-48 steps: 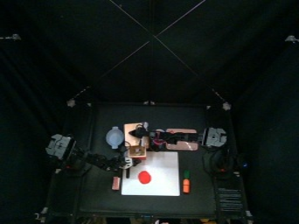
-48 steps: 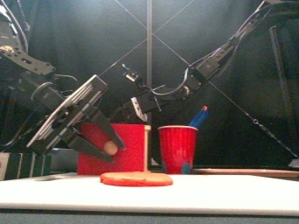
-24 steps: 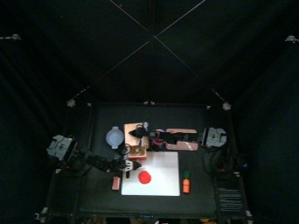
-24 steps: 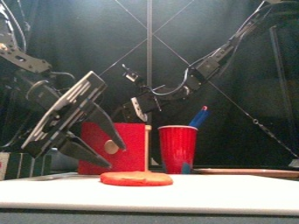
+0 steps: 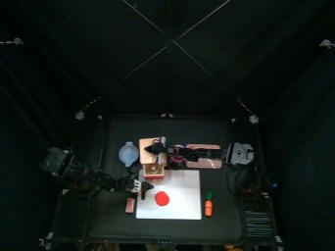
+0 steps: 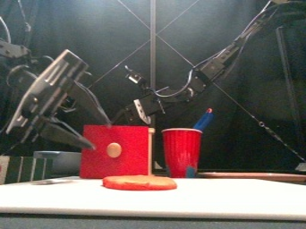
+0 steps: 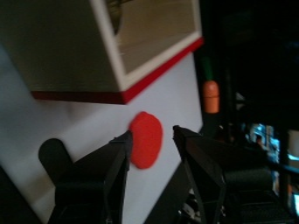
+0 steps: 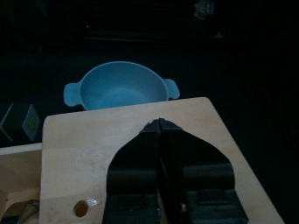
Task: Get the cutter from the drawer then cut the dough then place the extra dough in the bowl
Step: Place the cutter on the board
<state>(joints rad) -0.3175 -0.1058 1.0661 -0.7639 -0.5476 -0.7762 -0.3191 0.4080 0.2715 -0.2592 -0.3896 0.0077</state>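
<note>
The pale wooden box stands at the white cutting board's back left corner. Its red drawer front faces forward, and its pale knob is uncovered. A flat red dough disc lies on the board before it. My left gripper hangs open, raised and left of the drawer front, touching nothing. In the left wrist view the dough shows between the spread jaws of this gripper. My right gripper is shut, its tips on the box top. A dark handle slot is cut through the board's left part.
The blue-grey bowl stands left of the box at the back. A red cup with a blue knife stands right of the box, the pink tray right of the cup. An orange toy lies just right of the board.
My left gripper has drawn back from the drawer knob, up and to the left, uncovering the red front. The right arm has not moved.
</note>
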